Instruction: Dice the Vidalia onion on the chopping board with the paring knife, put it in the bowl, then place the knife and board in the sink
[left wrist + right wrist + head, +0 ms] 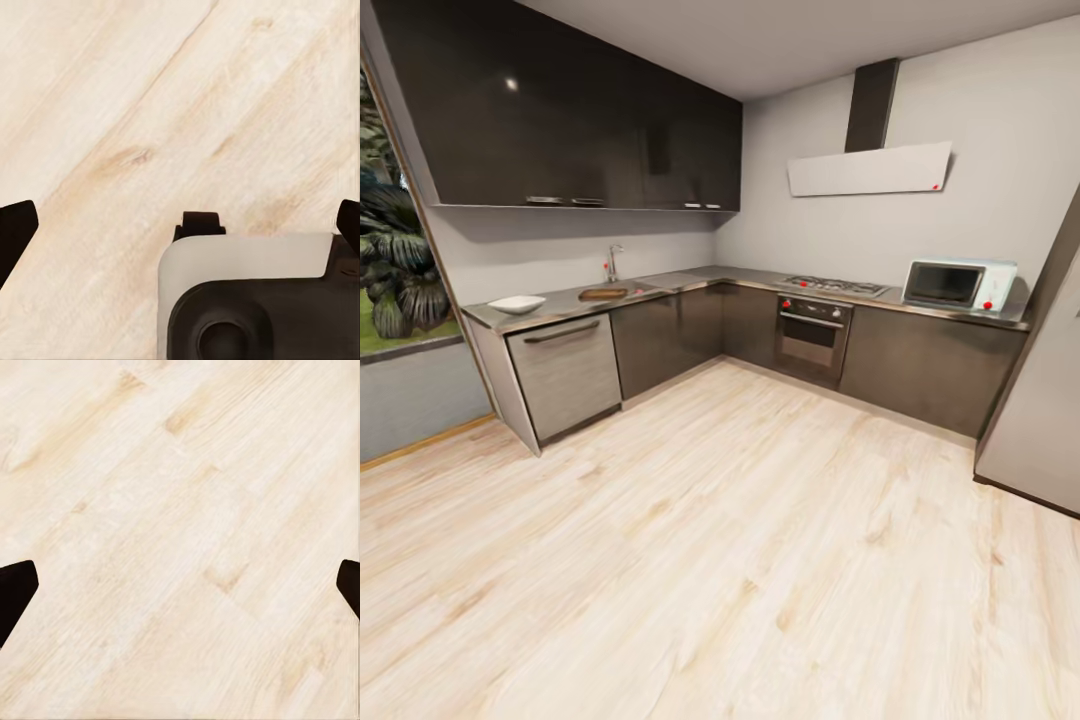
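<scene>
Rig body inventory, as I see it on my feeds:

- Left end effector (180,225): two black fingertips (15,236), matte, wedge-shaped w/ angled edges, at opposite sides of the left wrist cam.
- Body part below left wrist cam: off-white shell (247,259) w/ rounded corner; glossy black moulded housing (262,319) set in it, round recess at its lower edge; small black tab (199,223) sticking up behind shell.
- Right end effector (180,585): same black wedge fingertips (15,592), matte, no markings I can make out.
</scene>
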You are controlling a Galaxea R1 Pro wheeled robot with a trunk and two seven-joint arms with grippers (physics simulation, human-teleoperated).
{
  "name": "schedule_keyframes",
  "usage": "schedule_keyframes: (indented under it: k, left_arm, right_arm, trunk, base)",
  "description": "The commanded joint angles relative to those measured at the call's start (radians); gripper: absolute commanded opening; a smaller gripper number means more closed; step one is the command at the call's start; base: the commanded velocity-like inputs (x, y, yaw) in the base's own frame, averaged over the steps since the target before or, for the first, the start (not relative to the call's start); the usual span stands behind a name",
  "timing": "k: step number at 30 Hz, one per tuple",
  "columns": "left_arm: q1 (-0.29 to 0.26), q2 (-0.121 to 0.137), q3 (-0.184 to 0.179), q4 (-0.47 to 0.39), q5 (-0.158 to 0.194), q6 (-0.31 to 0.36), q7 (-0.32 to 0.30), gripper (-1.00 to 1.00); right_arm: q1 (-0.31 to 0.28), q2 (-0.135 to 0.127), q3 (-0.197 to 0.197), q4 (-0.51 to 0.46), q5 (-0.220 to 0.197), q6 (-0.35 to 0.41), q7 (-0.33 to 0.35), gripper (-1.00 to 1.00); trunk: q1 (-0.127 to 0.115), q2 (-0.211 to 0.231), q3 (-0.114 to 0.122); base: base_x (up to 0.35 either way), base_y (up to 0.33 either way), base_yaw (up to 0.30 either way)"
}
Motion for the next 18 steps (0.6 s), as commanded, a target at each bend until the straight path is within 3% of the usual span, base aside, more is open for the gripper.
schedule_keyframes:
  k: [1,18]
  left_arm:
    - [-0.001,-0.001,0.001,0.001,0.002,-0.003,0.0,1.0]
    - [0.0,-0.002,0.0,0.0,0.002,-0.003,0.001,1.0]
  right_arm:
    - [-0.001,0.0,0.0,0.001,0.007,-0.002,-0.006,1.0]
    - [-0.001,0.0,0.0,0.001,0.007,-0.002,-0.007,1.0]
  trunk:
    - [0.001,0.0,-0.001]
    - [0.001,0.0,-0.001]
  base:
    - [0.316,-0.136,-0.001]
    - [0.316,-0.137,0.0]
